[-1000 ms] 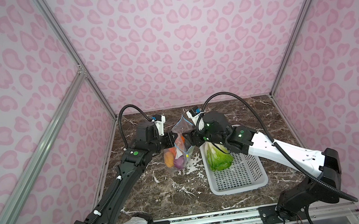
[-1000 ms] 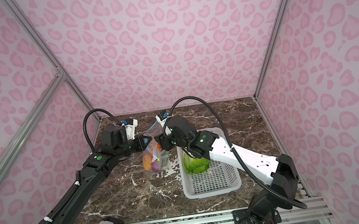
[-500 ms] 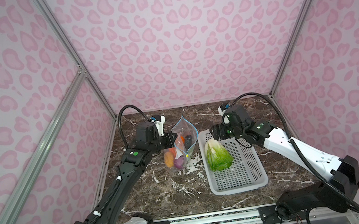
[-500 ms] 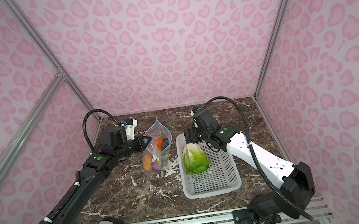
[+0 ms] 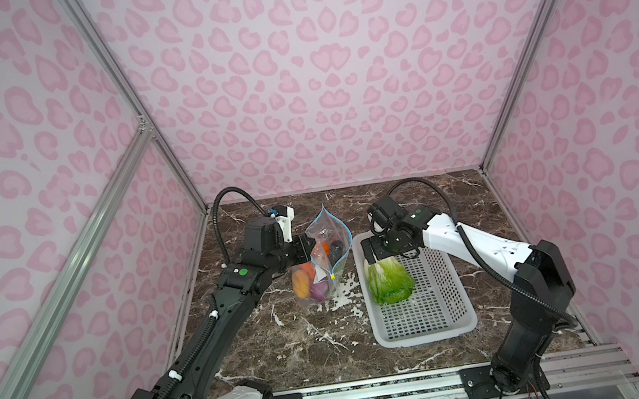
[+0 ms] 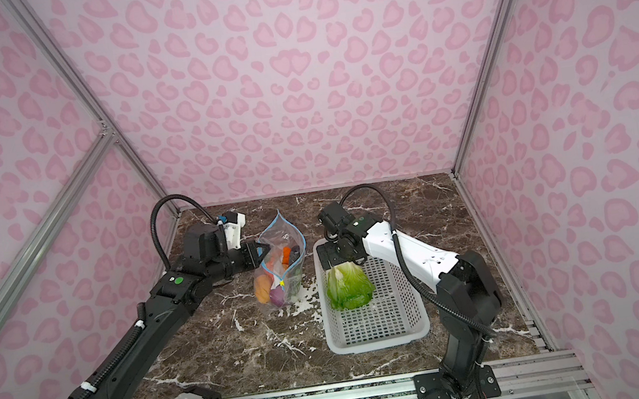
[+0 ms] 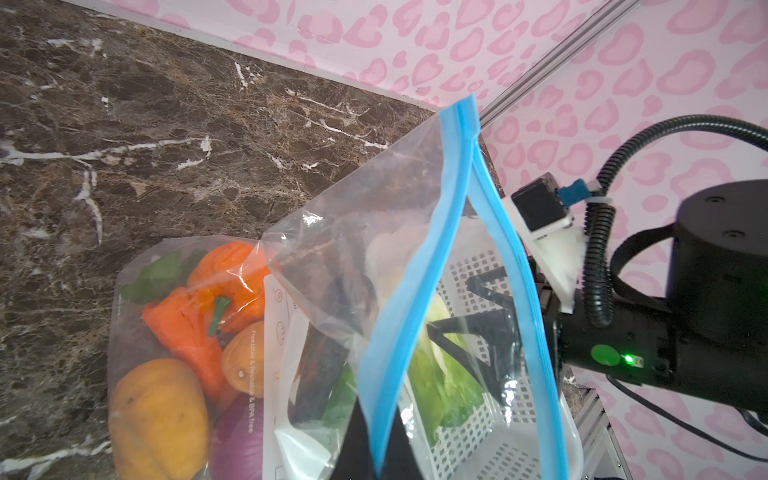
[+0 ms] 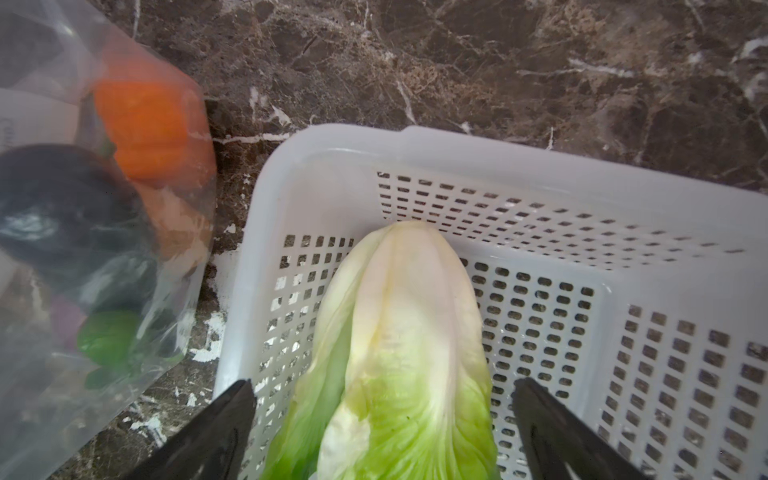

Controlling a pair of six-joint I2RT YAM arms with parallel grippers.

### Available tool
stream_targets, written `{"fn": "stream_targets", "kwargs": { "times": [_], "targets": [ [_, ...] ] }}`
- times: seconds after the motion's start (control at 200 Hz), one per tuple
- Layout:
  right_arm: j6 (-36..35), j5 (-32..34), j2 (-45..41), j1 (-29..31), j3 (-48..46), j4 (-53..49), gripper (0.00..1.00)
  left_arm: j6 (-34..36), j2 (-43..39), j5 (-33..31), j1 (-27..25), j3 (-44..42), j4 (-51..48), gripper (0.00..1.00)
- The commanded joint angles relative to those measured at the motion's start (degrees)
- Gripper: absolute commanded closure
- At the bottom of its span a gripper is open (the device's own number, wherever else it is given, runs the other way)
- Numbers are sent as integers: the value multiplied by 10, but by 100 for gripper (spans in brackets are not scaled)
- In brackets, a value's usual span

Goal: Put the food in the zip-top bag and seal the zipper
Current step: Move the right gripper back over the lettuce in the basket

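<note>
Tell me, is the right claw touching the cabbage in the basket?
Apart. The right wrist view shows the right gripper open around the cabbage, with white basket mesh visible between the leaves and both fingers.

Bag (image 5: 324, 267) upright, zipper (image 7: 442, 208) open (vegetables (image 5: 312, 285) inside); cabbage (image 5: 389, 281) lying in basket (image 5: 428, 307).

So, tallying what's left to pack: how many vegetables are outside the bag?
1: the cabbage, lying in the white basket, flanked by the open fingers of the right gripper. Others may be hidden.
</note>
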Motion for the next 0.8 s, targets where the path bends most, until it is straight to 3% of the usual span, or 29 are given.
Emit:
{"fn": "stream_targets", "kwargs": {
  "times": [0.0,0.24,0.665,0.795],
  "targets": [
    [-10,27,26,8,21,-26,1,1,-3,-3,0,0,11,97],
    [-8,33,60,21,25,-16,1,2,-6,1,1,0,9,97],
    [-11,132,104,35,29,-67,1,2,-7,-2,0,2,8,97],
    [-14,111,84,27,11,-56,1,2,-7,-2,0,2,8,97]
  ]
}}
